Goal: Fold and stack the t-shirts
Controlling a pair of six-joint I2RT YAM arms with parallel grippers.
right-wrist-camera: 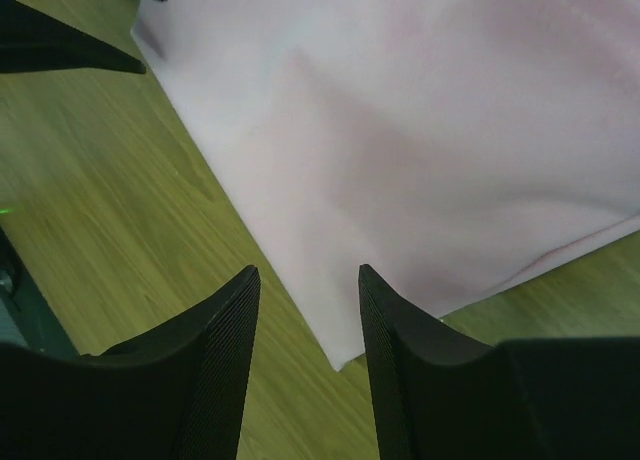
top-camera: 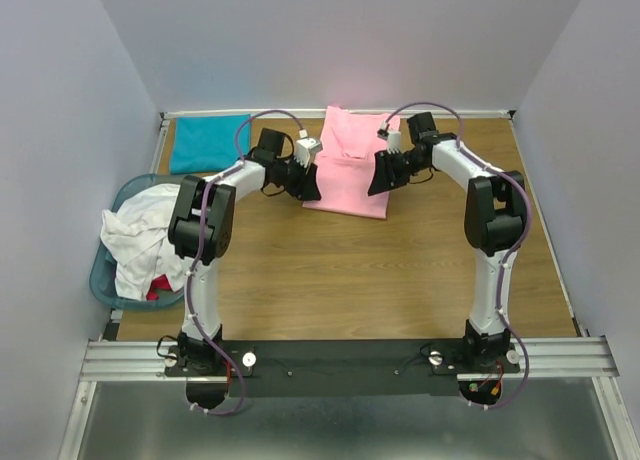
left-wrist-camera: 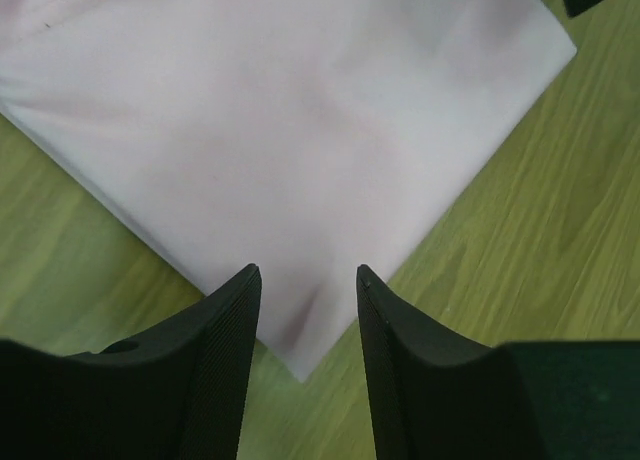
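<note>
the pink shirt (top-camera: 348,165) lies flat on the desk (top-camera: 340,270), at the far middle, with its near part folded into a neat oblong and a looser part reaching toward the back wall. both arms lean in over its near edge, the left arm (top-camera: 203,220) at the near left corner and the right arm (top-camera: 495,215) at the near right corner.

the left jaws stand partly open with a plain gap between them, and nothing is gripped. in the left wrist view that corner of the pink shirt (left-wrist-camera: 300,180) points into the gap from above, its tip lying on the wood under the fingers (left-wrist-camera: 225,360). whether the fingers touch the cloth cannot be told. a dark tip of the right jaws shows at the top right of that view.

the right jaws are open about as wide and are likewise empty. in the right wrist view the pink shirt (right-wrist-camera: 420,150) runs down to a corner just by the right-hand finger (right-wrist-camera: 400,370), with bare wood under the other one.

the teal shirt (top-camera: 208,143) lies folded flat at the far left corner of the desk, apart from the pink one. the white shirts (top-camera: 140,235) are heaped in the basket (top-camera: 105,280) at the desk's left edge, spilling over its rim, with a bit of red cloth showing beneath them.
</note>
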